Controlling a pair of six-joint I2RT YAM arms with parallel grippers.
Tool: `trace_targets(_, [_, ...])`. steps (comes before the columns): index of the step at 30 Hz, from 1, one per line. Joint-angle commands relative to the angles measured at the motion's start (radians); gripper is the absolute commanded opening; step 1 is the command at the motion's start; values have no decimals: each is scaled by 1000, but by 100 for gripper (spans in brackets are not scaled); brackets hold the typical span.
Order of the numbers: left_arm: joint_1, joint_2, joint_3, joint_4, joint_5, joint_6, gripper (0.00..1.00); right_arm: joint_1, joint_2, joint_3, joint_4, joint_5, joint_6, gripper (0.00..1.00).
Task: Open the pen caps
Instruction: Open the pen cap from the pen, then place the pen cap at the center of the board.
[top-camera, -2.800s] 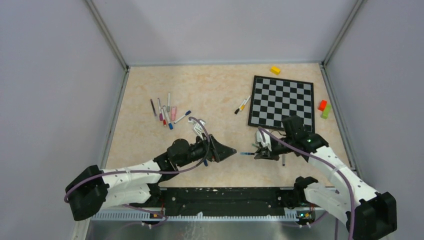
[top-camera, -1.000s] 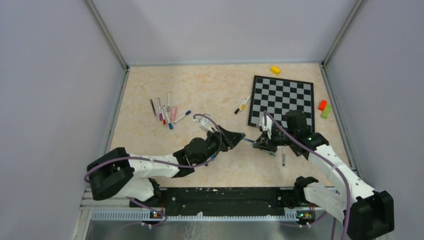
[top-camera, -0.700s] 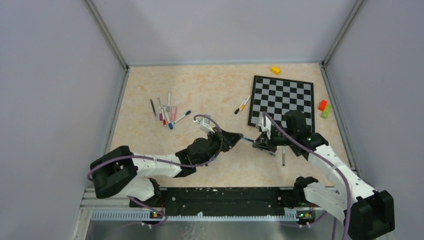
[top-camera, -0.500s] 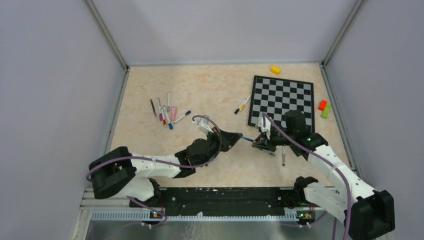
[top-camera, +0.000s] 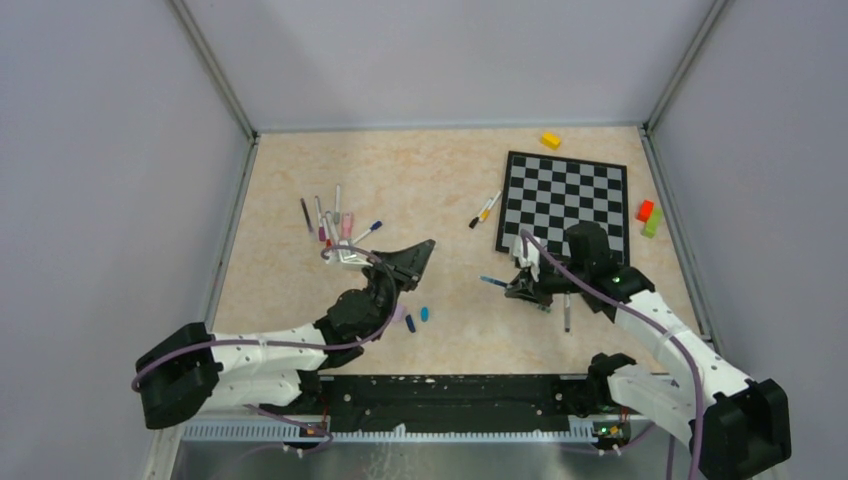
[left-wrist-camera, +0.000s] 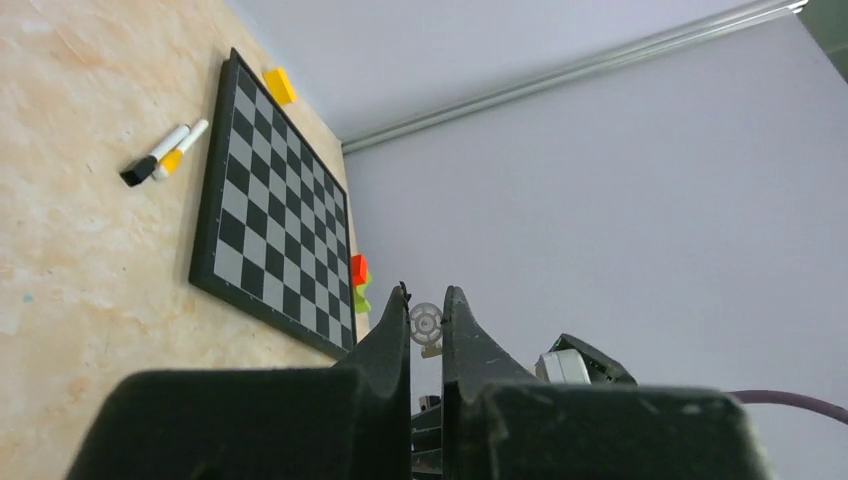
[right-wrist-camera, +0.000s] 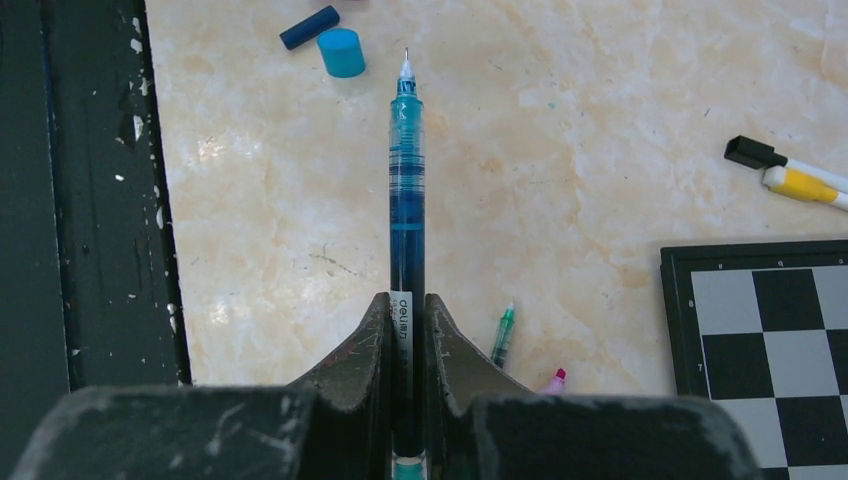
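Right arm has a pen, left arm is well apart from it.
From above I've got the right gripper (top-camera: 521, 287) clamped on a blue pen (top-camera: 493, 282) that sticks out to its left, just off the chessboard (top-camera: 565, 190) corner. The left gripper (top-camera: 426, 246) points toward the back right; I can't read its jaws from here. Nearer the bases, a blue cap (top-camera: 424, 313) and a navy cap (top-camera: 410, 322) lie loose on the table (top-camera: 440, 180).

Chessboard (top-camera: 566, 203) lying flat on the right half of the beige marbled tabletop (top-camera: 430, 180). Yellow block (top-camera: 550, 140) beyond its far edge, apart from it. Red block (top-camera: 645, 210) and green block (top-camera: 652, 224), touching, beside its right edge.
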Motion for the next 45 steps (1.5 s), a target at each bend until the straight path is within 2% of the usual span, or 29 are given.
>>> trace_targets(1, [33, -56, -23, -8, 22, 58, 0, -25, -5, 15, -11, 43, -5, 0])
trace_targets(2, [49, -79, -9, -88, 88, 77, 0, -46, -10, 22, -30, 50, -21, 0])
trace_targets(5, [107, -136, 89, -458, 315, 162, 0, -126, -41, 38, -68, 77, -47, 0])
trace_targets(8, [116, -147, 165, -755, 436, 277, 0, -214, -80, 31, -83, 89, -57, 0])
trace_targets(10, [116, -124, 210, -890, 491, 339, 0, -268, -95, 27, -85, 96, -58, 0])
trace_targets(14, [115, -20, 291, -1048, 598, 418, 5, -335, -88, 29, -89, 96, -55, 0])
trace_targets(20, [103, 191, 385, -1087, 659, 498, 11, -373, -73, 25, -91, 79, -55, 0])
trace_targets(29, [103, 439, 514, -1174, 580, 561, 21, -410, -57, 22, -90, 73, -53, 0])
trace_targets(34, [104, 492, 529, -1180, 574, 568, 27, -414, -54, 22, -93, 69, -55, 0])
trace_targets(41, [105, 521, 554, -1207, 537, 583, 42, -430, -55, 19, -99, 68, -62, 0])
trace_targets(45, [105, 505, 574, -1204, 529, 591, 43, -459, -56, 19, -107, 77, -67, 0])
